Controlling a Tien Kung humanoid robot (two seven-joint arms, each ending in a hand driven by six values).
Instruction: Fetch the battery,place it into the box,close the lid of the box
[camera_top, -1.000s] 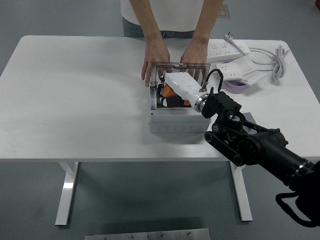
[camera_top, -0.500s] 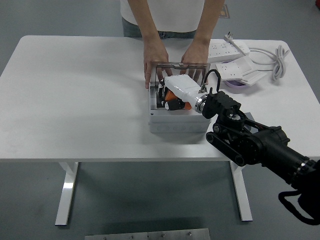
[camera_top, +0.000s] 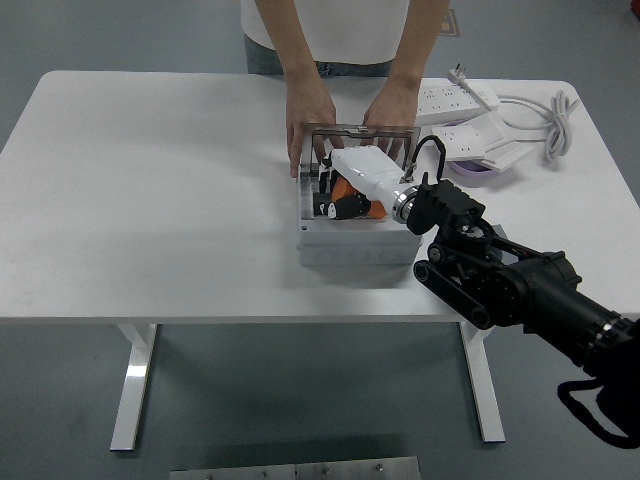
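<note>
Orange-black battery (camera_top: 350, 203) inside grey box (camera_top: 355, 240); right hand (camera_top: 362, 172) over it, fingers' state unclear.

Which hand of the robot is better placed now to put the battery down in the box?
The right. The right hand is already over the open box with the orange battery under it. The left hand is not in view.

This looks like a robotics lab or test room. A plain white rectangular worktop (camera_top: 150, 190) on white metal legs stands on a bare grey floor (camera_top: 60, 400). White plastic power strips (camera_top: 455, 98) with coiled white cables (camera_top: 548, 118) lie at the far right corner. A person (camera_top: 340, 40) stands at the far side.
</note>
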